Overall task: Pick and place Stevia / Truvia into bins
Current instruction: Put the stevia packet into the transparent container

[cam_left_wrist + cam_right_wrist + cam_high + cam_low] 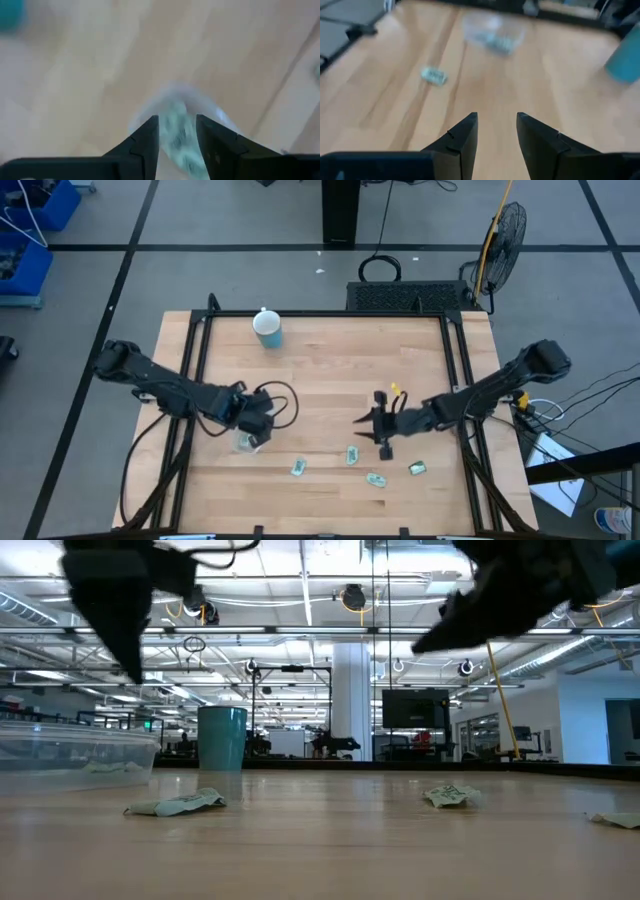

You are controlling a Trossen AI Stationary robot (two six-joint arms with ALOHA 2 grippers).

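The left tool hangs over the clear tub, fingers parted and empty. The right tool, also open and empty, should descend squarely onto the nearest packet on the worktop.

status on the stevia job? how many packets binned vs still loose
Partly done. The clear tub already holds some packets; the count isn't readable. The left gripper hangs open over the tub, holding nothing visible. The right gripper is open and empty above the table. Four packets remain loose.
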